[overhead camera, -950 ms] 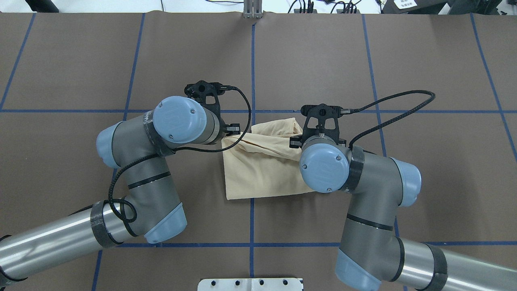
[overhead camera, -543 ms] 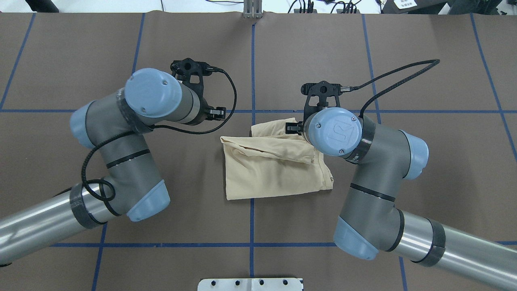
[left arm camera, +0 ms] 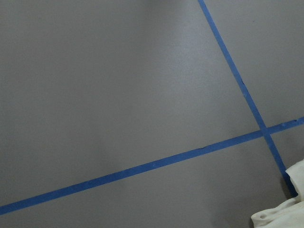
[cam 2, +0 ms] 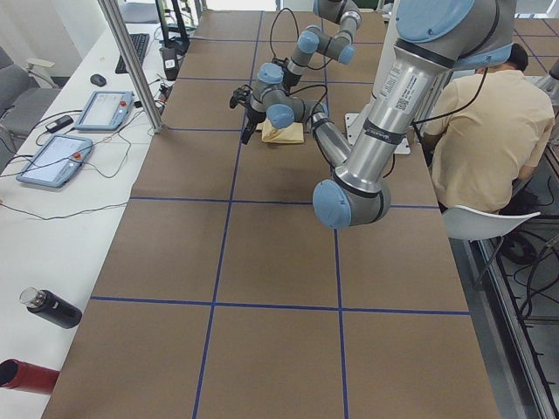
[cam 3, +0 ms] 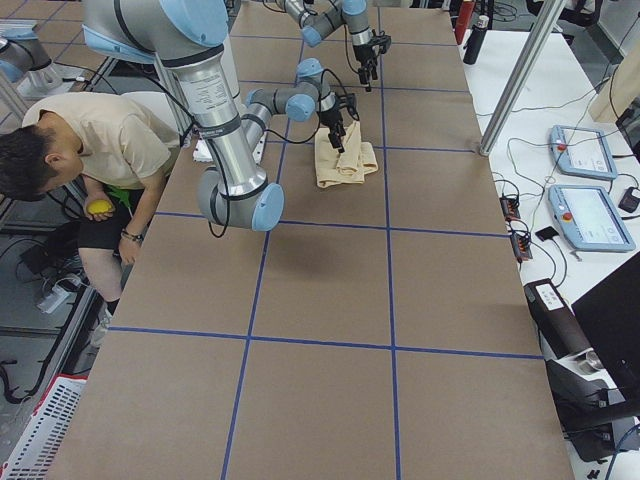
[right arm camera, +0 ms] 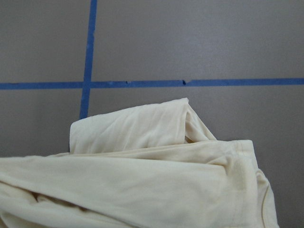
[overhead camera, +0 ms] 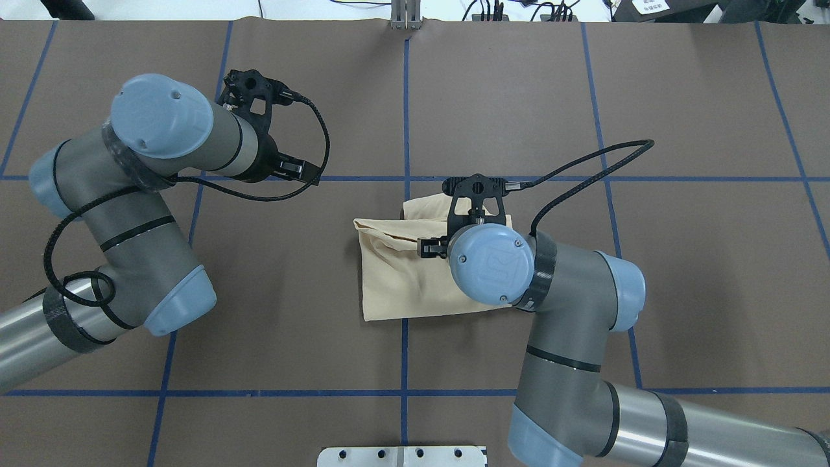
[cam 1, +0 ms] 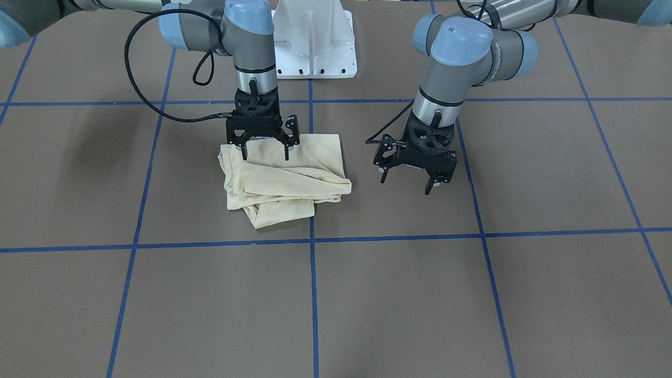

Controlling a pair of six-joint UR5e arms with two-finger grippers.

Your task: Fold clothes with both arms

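1. The table [overhead camera: 681, 292] is lying flat under a matte brown covering, and glossy blue tape lines [overhead camera: 519, 178] are dividing it into large rectangles.
2. The left arm [overhead camera: 146, 214] and the right arm [overhead camera: 570, 337] are reaching in as smooth silver-grey tubes with rounded light blue caps. Ribbed black cables [overhead camera: 583, 159] are looping off their wrists. From overhead, both arms are running off the frame at their lower ends.
3. The shirt [cam 1: 283, 181] is lying at the table's middle, straddling one tape line. It is a thin, soft, pale cream knit folded into a rough rectangle, with wrinkled layers stacking on top. In the front-facing view a rumpled flap is poking out at 6 o'clock. From overhead, the right wrist is covering the shirt's 3 o'clock side.
4. The right gripper [cam 1: 265, 155], black and skeletal, is slanting down over the shirt. Its fingers are standing wide apart and are gripping nothing. I cannot tell whether the tips are pressing on the cloth's surface or hanging above it.
5. The left gripper [cam 1: 405, 185] is also spreading wide and carrying nothing. It is hovering over bare covering, apart from the shirt, which is lying at 9 o'clock in the front-facing view. From overhead, its own wrist is hiding most of its fingers. Its wrist camera is catching only a cut-off scrap of cloth at 5 o'clock.
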